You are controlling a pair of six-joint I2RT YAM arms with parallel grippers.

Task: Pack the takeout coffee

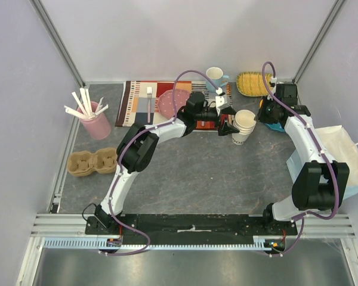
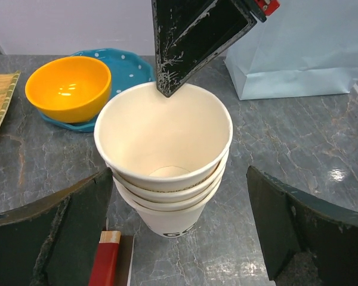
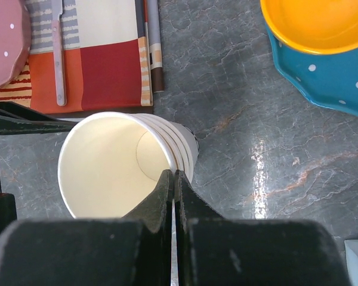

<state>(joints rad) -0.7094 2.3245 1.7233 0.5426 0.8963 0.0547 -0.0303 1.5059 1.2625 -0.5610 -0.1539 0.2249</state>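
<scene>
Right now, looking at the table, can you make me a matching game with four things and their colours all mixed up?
Things:
1. bowl
2. stack of paper cups
3. cup carrier
4. paper bag

Colours:
A. cardboard brown
B. light blue
C. orange-yellow
D. cream white

Right pairs: 1-C, 2-D, 3-A, 4-B.

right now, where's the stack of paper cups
Top view: the stack of cream paper cups stands right of centre, just off the right end of the placemat, flanked by the open left gripper, with the right gripper pinching its rim.
</scene>
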